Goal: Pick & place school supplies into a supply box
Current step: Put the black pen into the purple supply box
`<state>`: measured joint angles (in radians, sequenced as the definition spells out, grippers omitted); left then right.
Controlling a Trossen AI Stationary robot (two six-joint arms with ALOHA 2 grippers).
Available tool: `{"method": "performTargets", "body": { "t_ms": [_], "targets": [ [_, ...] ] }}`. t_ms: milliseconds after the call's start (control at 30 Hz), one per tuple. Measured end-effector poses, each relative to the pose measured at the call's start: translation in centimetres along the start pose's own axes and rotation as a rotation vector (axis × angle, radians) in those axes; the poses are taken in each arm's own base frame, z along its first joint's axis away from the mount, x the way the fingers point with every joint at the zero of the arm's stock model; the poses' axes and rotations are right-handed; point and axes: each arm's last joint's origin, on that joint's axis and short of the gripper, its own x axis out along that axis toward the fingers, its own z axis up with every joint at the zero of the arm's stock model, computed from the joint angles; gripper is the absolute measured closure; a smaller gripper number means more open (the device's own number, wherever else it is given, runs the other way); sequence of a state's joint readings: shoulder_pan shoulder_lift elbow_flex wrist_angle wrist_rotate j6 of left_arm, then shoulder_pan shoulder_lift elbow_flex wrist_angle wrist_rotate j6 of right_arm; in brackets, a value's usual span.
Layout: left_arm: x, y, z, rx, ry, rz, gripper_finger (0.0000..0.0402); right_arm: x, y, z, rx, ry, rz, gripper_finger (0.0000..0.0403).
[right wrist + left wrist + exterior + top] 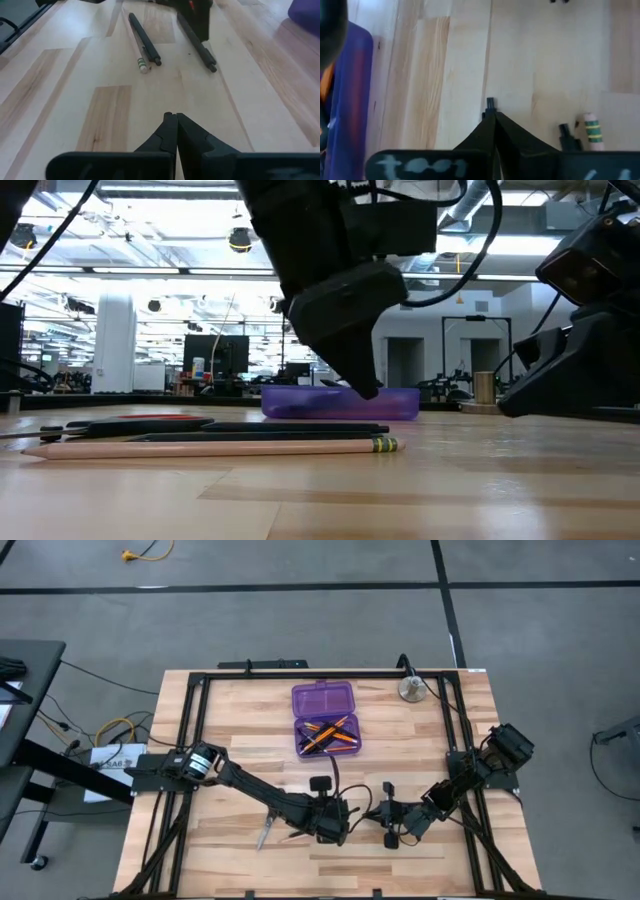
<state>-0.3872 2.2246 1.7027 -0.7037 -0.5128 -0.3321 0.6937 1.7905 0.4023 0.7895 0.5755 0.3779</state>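
Left tool point(335, 827) near pencil-filled supply box point(325, 720).

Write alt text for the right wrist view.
The right gripper, shut and empty, hovers over the wooden table. Beyond it lie a pencil beside a black pen, and another black pen apart.

floor point(300, 620): grey, dark lines | yellow cable point(145, 552) far edge | ceiling lights point(150, 225): bright rows | white column point(115, 340) | doorways point(465, 345) behind

Scissors point(120, 423) partly behind pens point(250, 431)
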Motion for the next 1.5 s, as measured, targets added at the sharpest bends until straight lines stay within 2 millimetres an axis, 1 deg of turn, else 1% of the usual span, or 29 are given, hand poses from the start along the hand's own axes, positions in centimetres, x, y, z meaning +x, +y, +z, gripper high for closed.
{"method": "performTargets", "body": {
  "t_ms": [133,233,333,433,633,733,833,967,1067,1167,1233,1367,1500],
  "targets": [
    [0.1,0.3,0.0,0.019,0.007,0.019,0.04,0.0,0.0,0.0,0.007,0.001,0.002,0.0402],
    [0.2,0.3,0.0,0.04,0.006,0.018,0.0386,0.0,0.0,0.0,0.008,0.001,0.003,0.0402],
    [0.3,0.4,0.0,0.04,0.025,-0.031,0.0357,0.0,0.0,0.0,0.008,0.001,0.003,0.0402],
    [0.4,0.5,0.0,0.028,0.05,-0.092,0.0318,0.0,0.0,0.0,0.008,0.001,0.003,0.0402],
    [1.8,1.3,-1.1,-0.043,0.099,-0.072,0.0246,0.0,0.1,0.0,0.006,0.002,0.008,0.0402],
    [2.3,1.8,-1.3,-0.086,0.114,-0.066,0.0226,-0.1,0.2,-0.1,0.004,0.002,0.013,0.0402],
    [2.4,2.0,-1.3,-0.091,0.123,-0.074,0.0218,-0.2,0.3,-0.1,0.002,0.002,0.017,0.0402],
    [2.6,2.3,-1.3,-0.075,0.153,-0.143,0.0217,-0.2,0.3,-0.1,0.002,0.002,0.016,0.0402],
    [3.8,2.8,-2.1,-0.108,0.182,-0.24,0.0221,-0.2,0.3,-0.1,0.002,0.002,0.016,0.0402],
    [4.7,3.6,-2.8,-0.154,0.216,-0.297,0.0237,-0.2,0.3,-0.1,0.002,0.002,0.016,0.0402],
    [5.2,4.0,-3.2,-0.177,0.217,-0.314,0.0252,-0.2,0.3,-0.1,0.002,0.002,0.016,0.0402],
    [5.4,4.3,-3.3,-0.186,0.222,-0.32,0.0296,-0.2,0.3,-0.1,0.002,0.002,0.015,0.0402],
    [5.5,4.4,-3.2,-0.174,0.206,-0.292,0.0362,-0.2,0.3,-0.1,0.002,0.001,0.015,0.0402]
  ]
}}
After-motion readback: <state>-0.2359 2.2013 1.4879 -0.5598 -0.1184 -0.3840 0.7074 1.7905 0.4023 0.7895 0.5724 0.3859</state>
